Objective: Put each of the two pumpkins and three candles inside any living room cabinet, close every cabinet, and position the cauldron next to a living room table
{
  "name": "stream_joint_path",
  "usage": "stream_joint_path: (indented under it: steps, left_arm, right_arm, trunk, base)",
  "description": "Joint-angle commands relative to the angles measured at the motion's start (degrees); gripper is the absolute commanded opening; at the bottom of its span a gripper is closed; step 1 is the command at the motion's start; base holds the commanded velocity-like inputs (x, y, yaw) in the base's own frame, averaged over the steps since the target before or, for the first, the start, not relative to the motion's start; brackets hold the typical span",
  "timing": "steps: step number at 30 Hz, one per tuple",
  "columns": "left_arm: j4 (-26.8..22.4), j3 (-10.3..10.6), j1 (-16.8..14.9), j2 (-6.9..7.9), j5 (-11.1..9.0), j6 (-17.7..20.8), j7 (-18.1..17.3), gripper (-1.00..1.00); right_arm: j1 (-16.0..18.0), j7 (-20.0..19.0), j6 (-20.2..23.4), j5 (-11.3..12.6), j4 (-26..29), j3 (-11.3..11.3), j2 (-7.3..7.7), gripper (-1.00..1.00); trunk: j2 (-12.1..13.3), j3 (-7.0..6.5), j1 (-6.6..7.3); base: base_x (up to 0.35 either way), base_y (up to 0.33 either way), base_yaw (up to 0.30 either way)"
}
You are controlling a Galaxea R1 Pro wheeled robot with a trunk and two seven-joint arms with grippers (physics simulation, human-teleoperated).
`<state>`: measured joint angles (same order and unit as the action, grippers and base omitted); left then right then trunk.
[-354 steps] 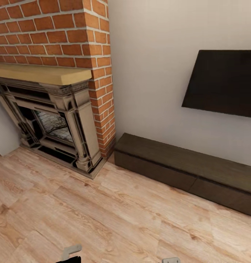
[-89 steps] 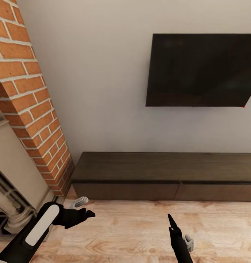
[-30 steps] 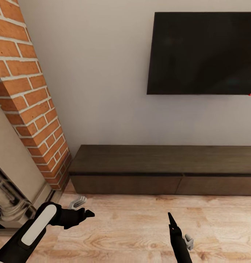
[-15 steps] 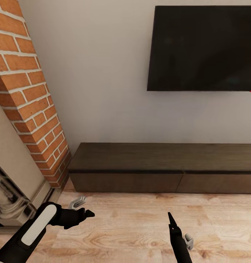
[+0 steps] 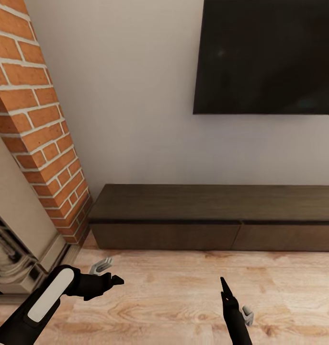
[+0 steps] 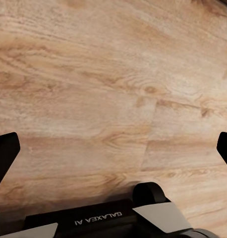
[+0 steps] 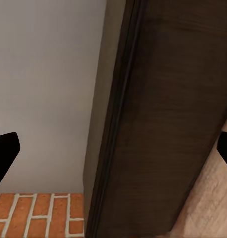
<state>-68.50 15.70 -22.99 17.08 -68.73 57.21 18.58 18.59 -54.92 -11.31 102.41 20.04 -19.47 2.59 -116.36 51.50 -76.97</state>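
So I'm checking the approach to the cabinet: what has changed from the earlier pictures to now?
Mostly the view moved: the robot swung from the fireplace to face the cabinet squarely, then closed in a little, with the TV sliding up the picture. Both arms came up into view; the left gripper and right gripper hang over the floor, open and empty. The cabinet's drawers stayed shut.

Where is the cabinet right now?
In the head view, the cabinet sits low against the wall, below the TV and right of the brick column, drawers closed.
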Motion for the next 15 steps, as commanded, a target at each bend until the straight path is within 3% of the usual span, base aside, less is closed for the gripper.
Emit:
stream_joint_path:
  steps: [1, 9, 15]
  left_arm:
    - [-0.06, 0.12, -0.04, 0.05, -0.62, 0.01, 0.58, 1.00]
    - [0.09, 0.11, -0.04, -0.03, -0.70, 0.01, 0.58, 1.00]
    - [0.04, 0.12, -0.04, 0.02, -0.68, 0.01, 0.58, 1.00]
  right_arm:
    - [0.04, -0.13, -0.35, 0.49, 0.00, -0.49, 0.05, 1.00]
    - [0.04, -0.44, -0.37, 0.49, 0.17, -0.49, 0.05, 1.00]
    - [0.04, -4.30, -0.19, 0.51, 0.10, -0.41, 0.12, 1.00]
  trunk:
    - [-0.44, 0.23, -0.22]
    - [-3.65, 1.67, -1.97]
    - [-6.05, 2.75, -3.29]
  base:
    - [0.000, 0.000, 0.000]
    - [0.000, 0.000, 0.000]
    - [0.000, 0.000, 0.000]
